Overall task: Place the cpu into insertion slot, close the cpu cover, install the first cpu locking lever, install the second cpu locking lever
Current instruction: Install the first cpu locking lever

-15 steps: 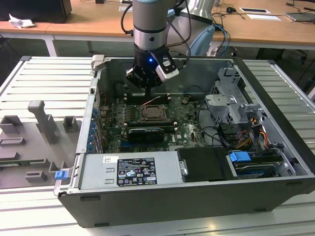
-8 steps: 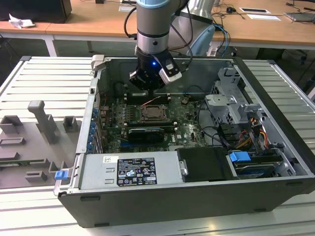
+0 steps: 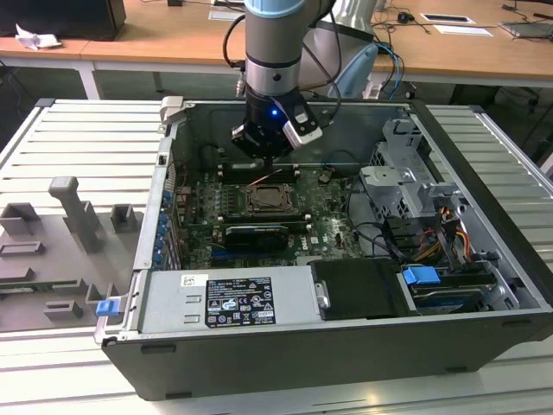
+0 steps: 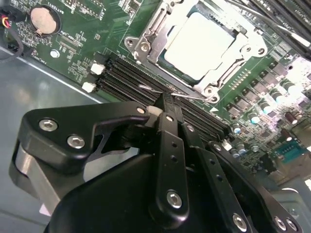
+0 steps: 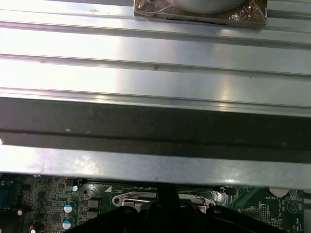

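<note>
In the second wrist view the cpu (image 4: 201, 46) sits in the insertion slot (image 4: 160, 56) at the upper right of the frame, the cpu cover (image 4: 221, 77) down around it. The gripper (image 4: 165, 108) hangs just beside the socket, fingers (image 4: 167, 145) pressed together, nothing between them. The thin wire lever (image 4: 187, 94) near the tips looks springy and slippery; I'd take it at its end.

The arm (image 3: 273, 52) is silver-grey with a pale blue joint cap; the black gripper (image 4: 163, 104) (silver screw heads) carries a lit blue indicator.
</note>
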